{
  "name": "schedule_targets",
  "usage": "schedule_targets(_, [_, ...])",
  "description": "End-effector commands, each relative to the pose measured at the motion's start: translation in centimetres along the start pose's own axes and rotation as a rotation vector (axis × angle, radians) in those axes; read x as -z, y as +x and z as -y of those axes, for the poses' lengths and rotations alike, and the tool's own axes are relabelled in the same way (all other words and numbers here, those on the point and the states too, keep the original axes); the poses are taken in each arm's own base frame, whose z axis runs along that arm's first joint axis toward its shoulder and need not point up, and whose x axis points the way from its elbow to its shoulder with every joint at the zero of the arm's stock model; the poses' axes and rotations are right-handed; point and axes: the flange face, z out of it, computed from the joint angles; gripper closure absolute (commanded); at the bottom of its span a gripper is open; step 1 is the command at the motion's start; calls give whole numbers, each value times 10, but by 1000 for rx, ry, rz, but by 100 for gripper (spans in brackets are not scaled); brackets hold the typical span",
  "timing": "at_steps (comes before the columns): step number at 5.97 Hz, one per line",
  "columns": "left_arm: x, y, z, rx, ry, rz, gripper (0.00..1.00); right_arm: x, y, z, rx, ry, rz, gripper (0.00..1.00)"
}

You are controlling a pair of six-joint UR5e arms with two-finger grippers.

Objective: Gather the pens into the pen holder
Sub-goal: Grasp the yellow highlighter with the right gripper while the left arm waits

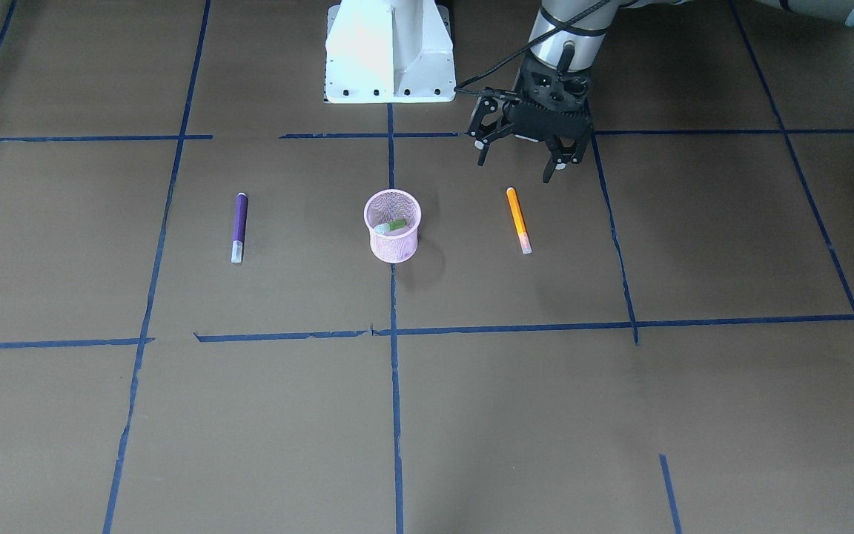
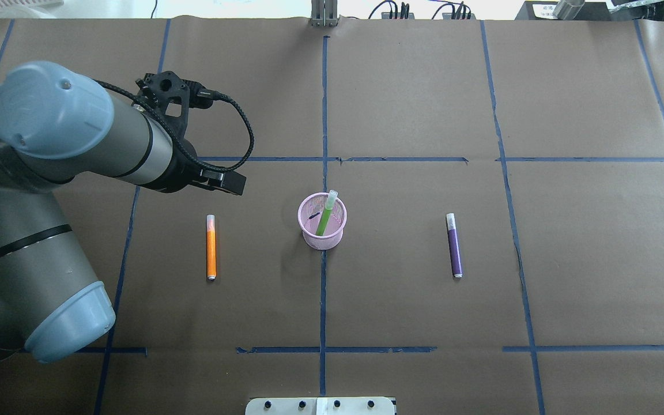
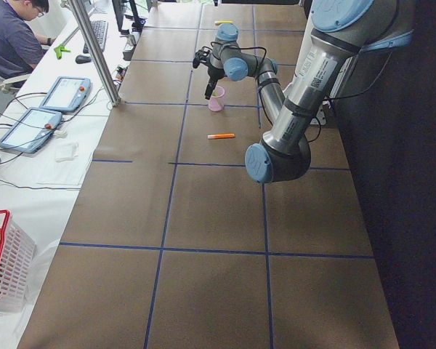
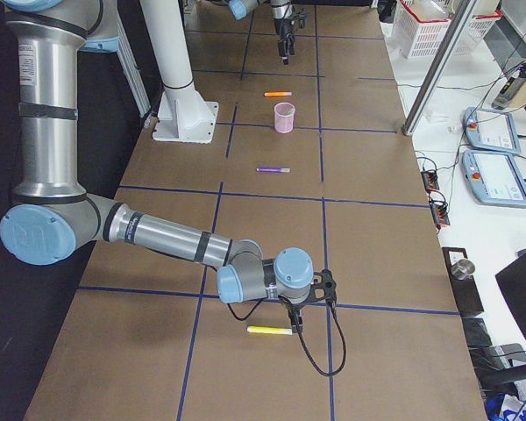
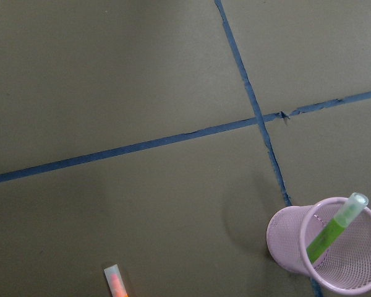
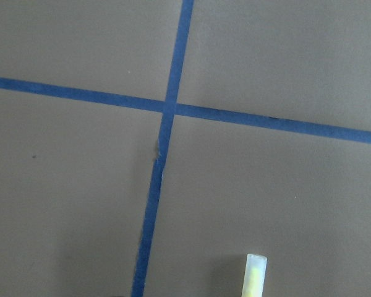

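Observation:
The pink mesh pen holder [image 1: 395,248] stands upright at the table's middle [image 2: 320,241], with the green pen [image 2: 326,216] leaning inside it. The orange pen [image 1: 518,219] lies flat on my left side [image 2: 211,246]. The purple pen [image 1: 239,226] lies flat on my right side [image 2: 453,246]. My left gripper [image 1: 517,165] is open and empty, hovering just behind the orange pen. My right gripper [image 4: 294,320] hangs far off at the table's right end, beside a yellow pen [image 4: 267,331]. That gripper is open.
The white robot base block [image 1: 388,52] stands behind the holder. Blue tape lines grid the brown table. Side benches with tablets [image 4: 491,184] and a white basket [image 3: 3,269] border the table. A person [image 3: 11,36] sits at the far bench.

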Motion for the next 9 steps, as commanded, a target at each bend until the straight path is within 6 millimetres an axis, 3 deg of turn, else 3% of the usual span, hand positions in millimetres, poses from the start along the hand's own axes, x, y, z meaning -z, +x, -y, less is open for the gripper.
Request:
schedule_targets(1, [2,-2,-1,-2,-1,-1,0,-42,14,-21,-17,-51,-31,12])
schedule_targets(3, [3,-2,-2,1,0,-2,0,-57,21,-30,-28,-85,-58,23])
schedule_targets(6, [8,-2,-1,1,10,-8,0,-61,22,-33,-26,-95,-66,44])
schedule_targets(8, [9,-2,-1,1,8,-9,0,-66,27,-37,-32,-108,-69,68])
schedule_targets(9, [9,-1,-2,0,8,-11,0,-67,29,-38,-34,-110,-77,71])
